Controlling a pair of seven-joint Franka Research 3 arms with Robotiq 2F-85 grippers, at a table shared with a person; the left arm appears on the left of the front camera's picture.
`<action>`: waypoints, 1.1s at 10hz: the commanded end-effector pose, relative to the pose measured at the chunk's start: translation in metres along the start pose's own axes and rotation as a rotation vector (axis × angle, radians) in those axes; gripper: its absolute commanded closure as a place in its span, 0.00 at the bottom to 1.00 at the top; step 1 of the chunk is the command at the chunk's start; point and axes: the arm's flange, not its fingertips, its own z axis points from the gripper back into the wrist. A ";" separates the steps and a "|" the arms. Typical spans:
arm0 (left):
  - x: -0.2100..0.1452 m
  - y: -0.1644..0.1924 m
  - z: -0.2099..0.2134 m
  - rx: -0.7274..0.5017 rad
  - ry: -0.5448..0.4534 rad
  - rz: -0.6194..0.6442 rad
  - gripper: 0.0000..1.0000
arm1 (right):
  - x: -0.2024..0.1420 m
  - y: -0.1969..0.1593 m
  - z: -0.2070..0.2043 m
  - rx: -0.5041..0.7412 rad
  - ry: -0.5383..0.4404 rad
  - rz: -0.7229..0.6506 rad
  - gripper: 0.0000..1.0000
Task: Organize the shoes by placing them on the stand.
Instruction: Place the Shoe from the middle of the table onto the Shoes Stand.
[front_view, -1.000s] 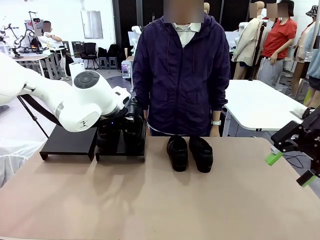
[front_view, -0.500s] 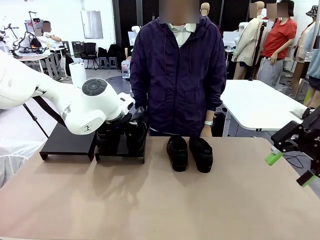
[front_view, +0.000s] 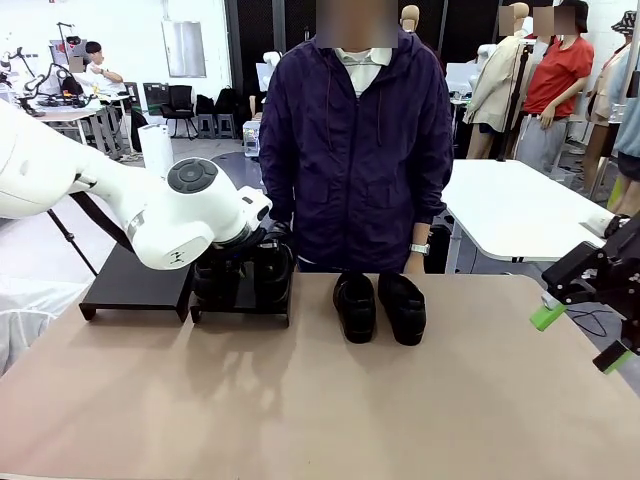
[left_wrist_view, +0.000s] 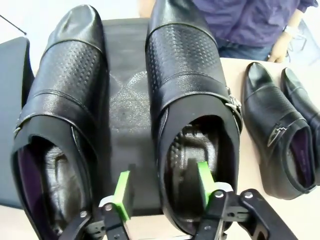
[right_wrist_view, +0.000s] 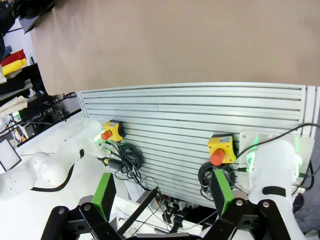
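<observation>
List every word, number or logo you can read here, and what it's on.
No text can be read.
Small dark mark on the white robot arm: too small to read.
Yellow boxes with red buttons: labels, if any, blurred.
Glossy black leather shoes: no print visible.

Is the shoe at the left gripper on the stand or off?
On. The shoe rests flat on the stand beside its mate; the open left gripper straddles its rim.

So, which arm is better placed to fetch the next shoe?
Probably left: the left hand, open over the filled tray, is nearer the loose shoes; the right hand hangs by the table's edge.
</observation>
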 end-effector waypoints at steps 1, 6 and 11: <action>-0.002 -0.002 0.003 0.012 -0.054 0.024 0.00 | 0.001 0.002 0.004 0.023 0.006 0.015 0.00; 0.001 0.002 0.115 -0.095 -0.166 -0.065 0.00 | 0.001 0.002 0.004 0.023 0.006 0.015 0.00; -0.067 0.107 0.255 -0.334 0.153 -0.004 0.00 | 0.001 0.002 0.004 0.023 0.006 0.015 0.00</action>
